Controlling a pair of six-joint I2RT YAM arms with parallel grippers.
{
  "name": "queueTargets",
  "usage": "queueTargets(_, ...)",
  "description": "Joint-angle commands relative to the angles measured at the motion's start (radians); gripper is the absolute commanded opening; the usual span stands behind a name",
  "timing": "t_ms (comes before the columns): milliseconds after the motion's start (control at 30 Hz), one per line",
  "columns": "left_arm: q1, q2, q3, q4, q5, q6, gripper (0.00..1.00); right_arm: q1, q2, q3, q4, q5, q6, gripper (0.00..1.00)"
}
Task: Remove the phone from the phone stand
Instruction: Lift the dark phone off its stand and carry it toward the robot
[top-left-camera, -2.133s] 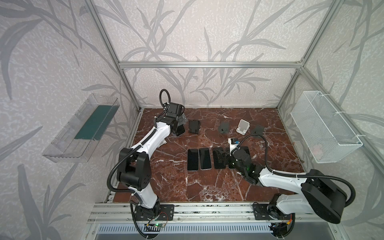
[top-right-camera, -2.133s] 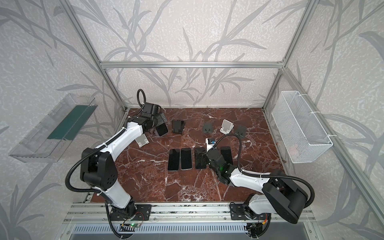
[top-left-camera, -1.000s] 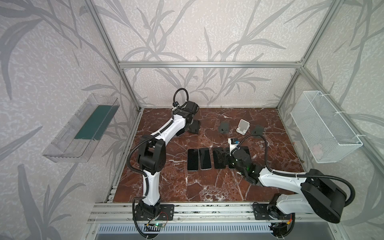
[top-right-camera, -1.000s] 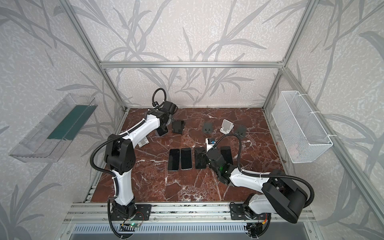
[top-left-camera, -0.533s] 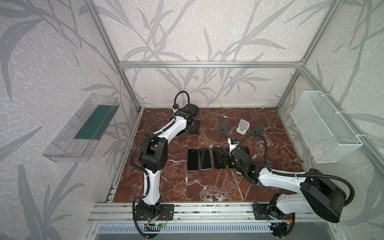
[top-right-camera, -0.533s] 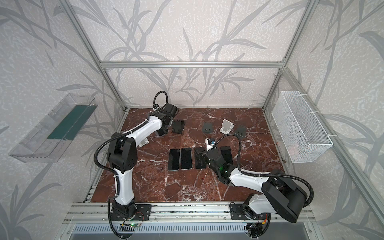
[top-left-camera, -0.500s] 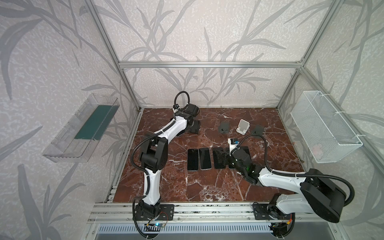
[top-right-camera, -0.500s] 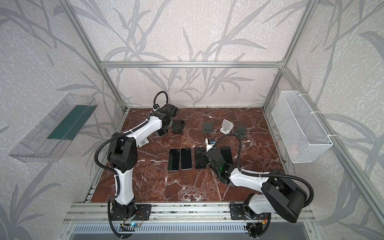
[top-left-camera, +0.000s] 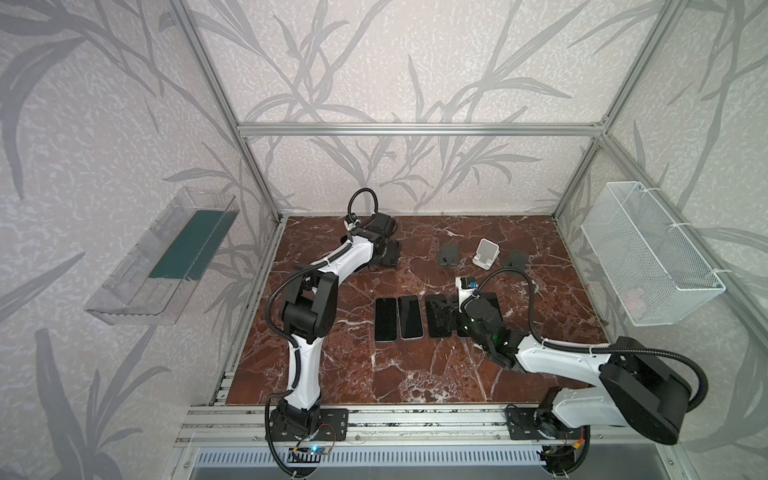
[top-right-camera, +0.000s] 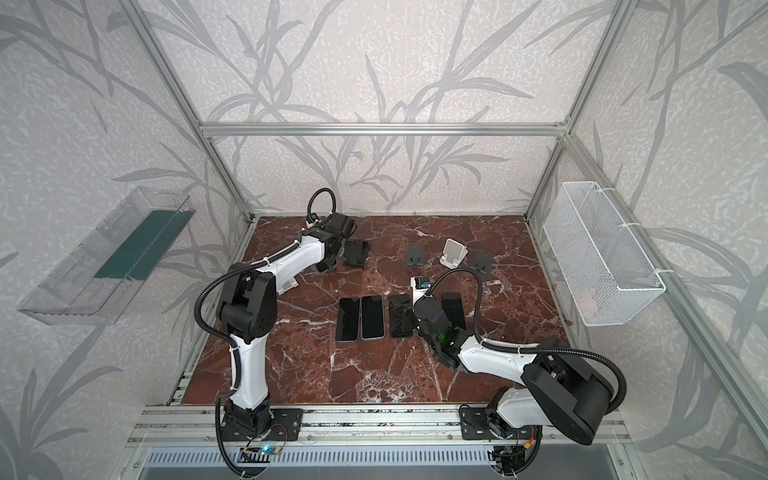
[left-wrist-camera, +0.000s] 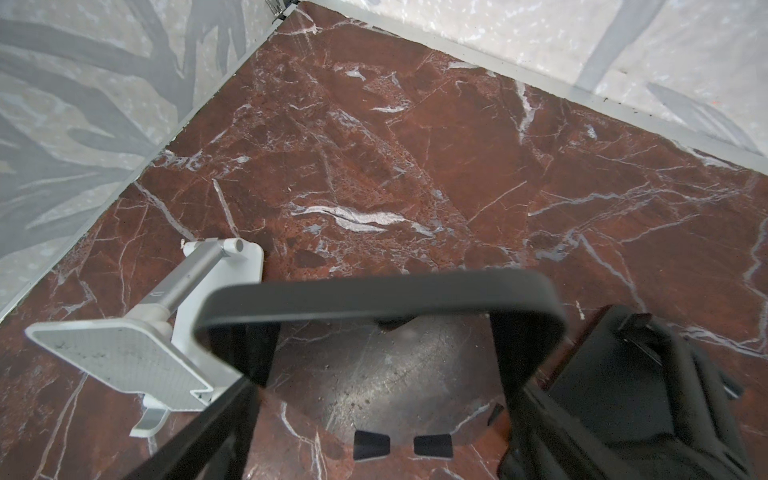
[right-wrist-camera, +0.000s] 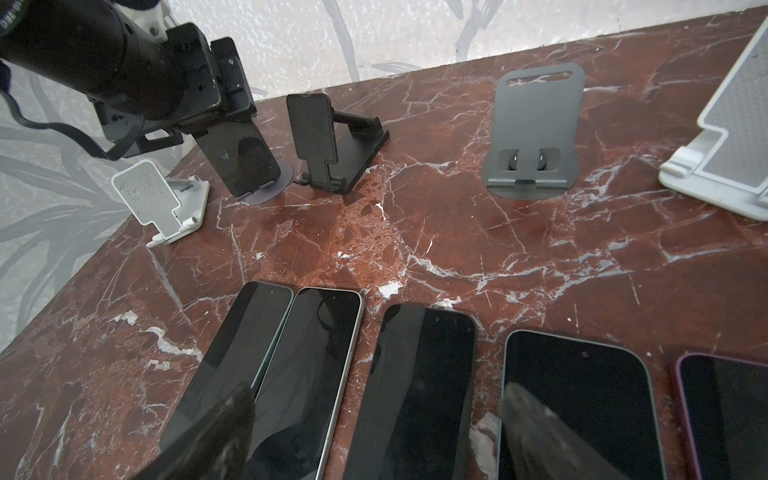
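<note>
— Phone, whereabouts?
— Leaning back on the round-based phone stand, upper left of the right wrist view. Toward the upper left of the marble table in both top views, mostly hidden there under the arm.
— Left gripper?
— Down over the phone's top edge, one finger on each side. Pressing or just clear: cannot tell.
— Right gripper?
— Spread wide, holding nothing, low over the row of flat phones in the middle of the top views.
— Any writing?
— White lettering on the black barrel at the upper left corner of the right wrist view, cropped and not readable. Dark, blank screens on the flat phones.
</note>
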Motion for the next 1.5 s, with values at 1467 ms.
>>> queueTargets(1467, 0.004, -0.275, -0.258, 0.264, 0.091, 0.228, 0.58, -0.004, 0.031, 0.008, 0.018, -0.009, 0.013, 0.92)
